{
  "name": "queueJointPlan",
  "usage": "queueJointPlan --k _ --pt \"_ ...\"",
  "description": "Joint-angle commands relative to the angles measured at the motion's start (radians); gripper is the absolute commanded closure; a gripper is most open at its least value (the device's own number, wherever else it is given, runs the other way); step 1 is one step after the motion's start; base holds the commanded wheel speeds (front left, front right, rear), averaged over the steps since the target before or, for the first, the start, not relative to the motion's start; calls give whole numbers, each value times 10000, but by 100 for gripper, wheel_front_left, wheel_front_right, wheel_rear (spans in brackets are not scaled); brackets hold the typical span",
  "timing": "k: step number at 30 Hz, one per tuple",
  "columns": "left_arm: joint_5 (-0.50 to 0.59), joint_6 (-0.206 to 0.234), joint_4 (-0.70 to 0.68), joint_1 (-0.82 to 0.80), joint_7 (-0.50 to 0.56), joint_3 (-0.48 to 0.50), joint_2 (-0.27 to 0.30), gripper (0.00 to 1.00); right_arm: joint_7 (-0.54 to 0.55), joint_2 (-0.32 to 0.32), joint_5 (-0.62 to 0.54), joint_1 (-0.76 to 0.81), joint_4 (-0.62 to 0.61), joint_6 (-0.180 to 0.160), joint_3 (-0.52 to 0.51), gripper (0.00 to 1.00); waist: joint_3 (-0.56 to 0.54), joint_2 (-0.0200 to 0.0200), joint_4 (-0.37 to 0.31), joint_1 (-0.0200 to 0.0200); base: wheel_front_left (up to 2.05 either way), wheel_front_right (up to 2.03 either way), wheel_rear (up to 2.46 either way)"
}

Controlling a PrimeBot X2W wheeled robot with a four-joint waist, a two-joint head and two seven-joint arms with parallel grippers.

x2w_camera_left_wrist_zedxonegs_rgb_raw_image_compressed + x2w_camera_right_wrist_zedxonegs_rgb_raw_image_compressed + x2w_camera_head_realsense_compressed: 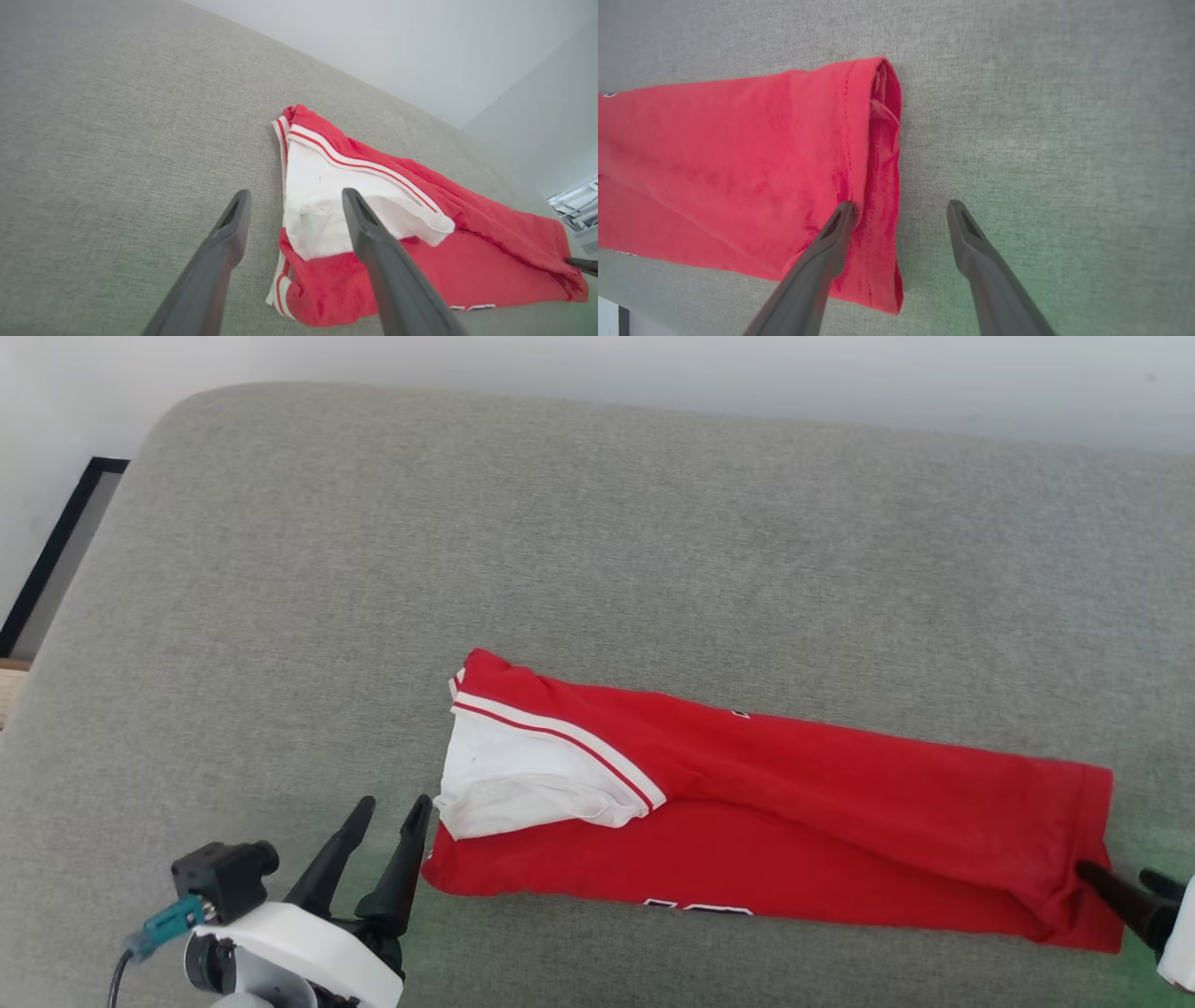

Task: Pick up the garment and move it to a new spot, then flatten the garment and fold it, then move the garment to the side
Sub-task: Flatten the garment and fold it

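Observation:
The garment (pixel 794 812) is a red jersey folded into a long strip across the grey cushion, with white lining and striped trim showing at its left end (pixel 336 196). Bits of black lettering peek out at its near edge. My left gripper (pixel 392 812) stands open just off the garment's left end, nothing between its fingers; in the left wrist view one finger (pixel 369 233) hovers over the white lining. My right gripper (pixel 1125 882) is open at the hem end (pixel 873 154), one fingertip (pixel 845 214) over the red cloth, the other over bare cushion.
The grey fabric cushion (pixel 467 569) stretches wide on all sides of the garment. A pale wall runs behind it, and a dark-framed panel (pixel 56 551) leans at the far left by the floor.

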Motion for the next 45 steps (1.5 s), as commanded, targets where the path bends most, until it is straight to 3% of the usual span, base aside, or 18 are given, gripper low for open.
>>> queueJointPlan --k 1,7,13,21,22,24,25,32,45 --pt "288 -109 9 234 -45 359 -266 0 77 64 67 -124 245 -6 -25 0 -44 -1 70 0 0 0 0" --pt "2291 -396 -159 663 -47 2142 -1113 0 141 88 -13 -702 1142 -6 329 0 -41 -1 232 0 0 0 0" --pt "5080 -524 -720 938 -46 3417 -1757 0 254 133 -38 -1237 1912 -6 837 0 -55 -1 359 0 0 0 0" --pt "6487 -716 -952 1144 -46 4148 -2441 0 470 228 -71 -1543 2646 -3 1500 0 -12 -1 394 0 0 0 0" --pt "6542 -744 -935 1141 -47 4209 -2531 0 496 225 -42 -1573 2768 -3 1566 20 -7 -1 394 0 0 0 0" --pt "6684 -781 -969 1113 -47 4348 -2649 0 483 262 8 -1612 2930 -3 1723 81 -16 -1 383 0 0 0 0" --pt "6732 -785 -941 1123 -47 4381 -2695 0 441 275 16 -1639 3002 -3 1771 100 -25 -1 380 0 0 0 0" --pt "6888 -799 -1044 1184 -47 4274 -2727 0 -141 -62 148 -1971 3349 -30 1433 100 -87 -1 273 0 0 0 0" --pt "6957 -792 -1266 1333 -47 4465 -2658 0 -805 -1289 49 -2045 3331 -26 -1118 100 -66 -1 -280 0 0 0 0"
